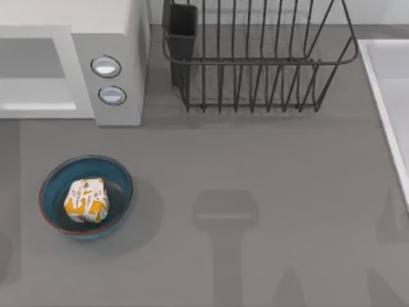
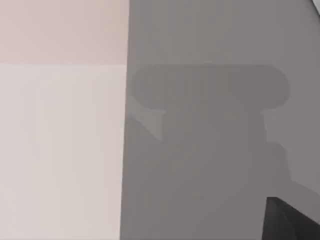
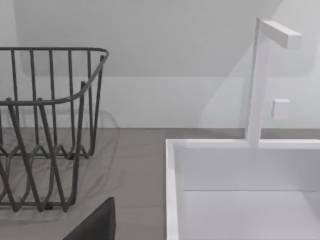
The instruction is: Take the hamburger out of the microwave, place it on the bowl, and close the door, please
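The hamburger (image 1: 87, 200), a small white lump with orange patches, lies inside the blue bowl (image 1: 51, 185) at the table's front left. Behind the bowl stands the white microwave (image 1: 131, 57) with two round knobs. Its door (image 1: 38, 105) stands open, swung out to the left, and the front shows the empty inside. A dark corner of my left gripper (image 2: 290, 222) shows in the left wrist view, above bare grey table. A dark part of my right gripper (image 3: 97, 225) shows in the right wrist view, near the rack and the sink.
A black wire rack (image 1: 255, 64) stands at the back middle, with a dark cup (image 1: 182, 29) in its left corner. A white sink (image 1: 390, 96) with a white tap (image 3: 257, 85) borders the table's right side. Arm shadows fall on the grey tabletop (image 1: 255, 166).
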